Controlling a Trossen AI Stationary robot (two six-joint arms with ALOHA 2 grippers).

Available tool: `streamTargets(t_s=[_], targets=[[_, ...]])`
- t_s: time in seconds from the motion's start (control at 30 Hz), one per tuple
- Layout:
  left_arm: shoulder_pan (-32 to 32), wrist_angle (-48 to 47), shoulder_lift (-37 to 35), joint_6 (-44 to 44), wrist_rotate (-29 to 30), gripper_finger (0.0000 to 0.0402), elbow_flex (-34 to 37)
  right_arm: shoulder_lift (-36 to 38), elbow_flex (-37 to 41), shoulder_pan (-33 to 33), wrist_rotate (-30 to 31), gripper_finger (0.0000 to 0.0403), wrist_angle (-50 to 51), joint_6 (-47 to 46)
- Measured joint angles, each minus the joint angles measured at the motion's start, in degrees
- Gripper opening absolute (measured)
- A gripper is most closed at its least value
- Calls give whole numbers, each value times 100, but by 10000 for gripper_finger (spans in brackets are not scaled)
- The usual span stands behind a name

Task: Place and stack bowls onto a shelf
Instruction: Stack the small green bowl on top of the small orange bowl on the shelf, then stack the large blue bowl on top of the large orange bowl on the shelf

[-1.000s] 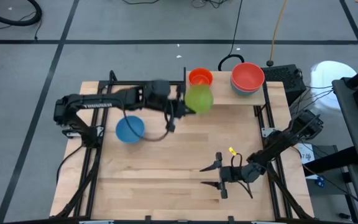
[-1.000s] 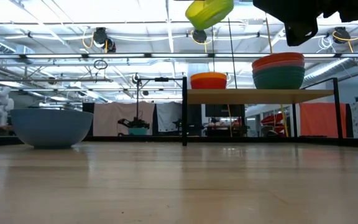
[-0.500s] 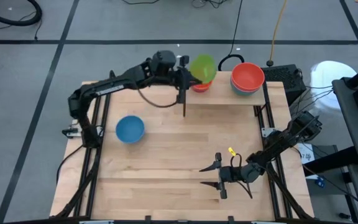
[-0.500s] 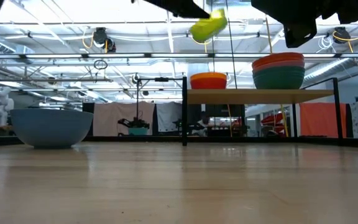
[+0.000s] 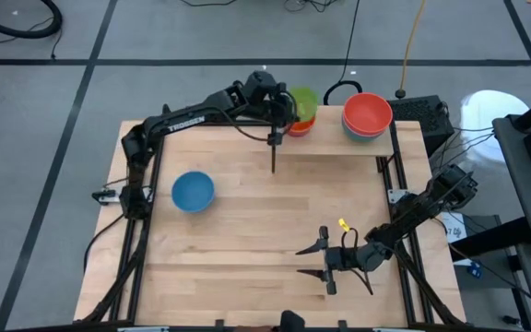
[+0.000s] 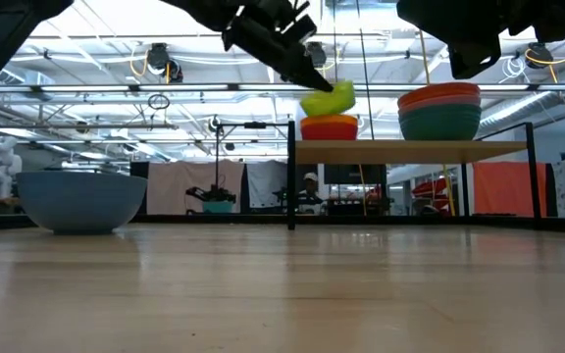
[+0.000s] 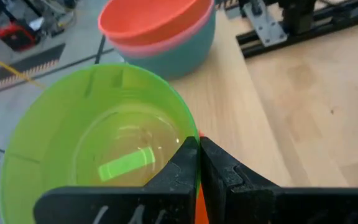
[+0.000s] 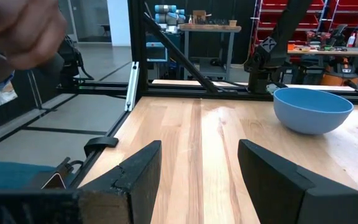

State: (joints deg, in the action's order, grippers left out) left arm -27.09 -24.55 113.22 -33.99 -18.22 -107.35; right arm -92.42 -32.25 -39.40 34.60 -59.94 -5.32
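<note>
My left gripper (image 5: 280, 109) reaches over the shelf (image 6: 410, 150) at the table's far edge, shut on a lime green bowl (image 5: 302, 99). That bowl (image 6: 329, 98) hangs tilted right over an orange bowl (image 6: 329, 126) standing on the shelf board; whether the two touch cannot be told. A stack of red, pink and teal bowls (image 5: 367, 114) sits on the shelf's right part. A blue bowl (image 5: 193, 191) rests on the tabletop at the left. My right gripper (image 5: 316, 261) waits open near the table's front right, touching nothing. My left gripper pinches the green bowl's rim (image 7: 190, 142) on the side nearest the arm, one finger inside the bowl and one outside. The fingers (image 6: 297, 67) slant down from the table's left. The bowl tilts below them, its mouth facing up and toward the arm.
The shelf's thin dark upright panel (image 5: 273, 138) stands just beside the left gripper. Black frame rails (image 5: 390, 166) run along the table's sides. A blurred hand (image 8: 17, 28) shows at the edge of the right wrist view. Bare tabletop (image 5: 275, 212) lies in the middle.
My left gripper has carried the green bowl toward the table's far edge and down, from in front of the shelf to just above the orange bowl. The gripper has stayed shut on the rim, and the bowl stays tilted.
</note>
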Motion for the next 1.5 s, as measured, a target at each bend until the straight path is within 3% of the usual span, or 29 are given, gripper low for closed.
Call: streamTargets(t_s=[0.57,1.13,1.5], targets=[[9,-396,75,3,235,17,0,0,0,-9,-12,205,4,-57],[21,-389,77,157,328,143,0,0,0,-9,-12,205,3,-4],[223,-719,-170,796,817,156,6,1,0,-9,-13,205,19,-65]])
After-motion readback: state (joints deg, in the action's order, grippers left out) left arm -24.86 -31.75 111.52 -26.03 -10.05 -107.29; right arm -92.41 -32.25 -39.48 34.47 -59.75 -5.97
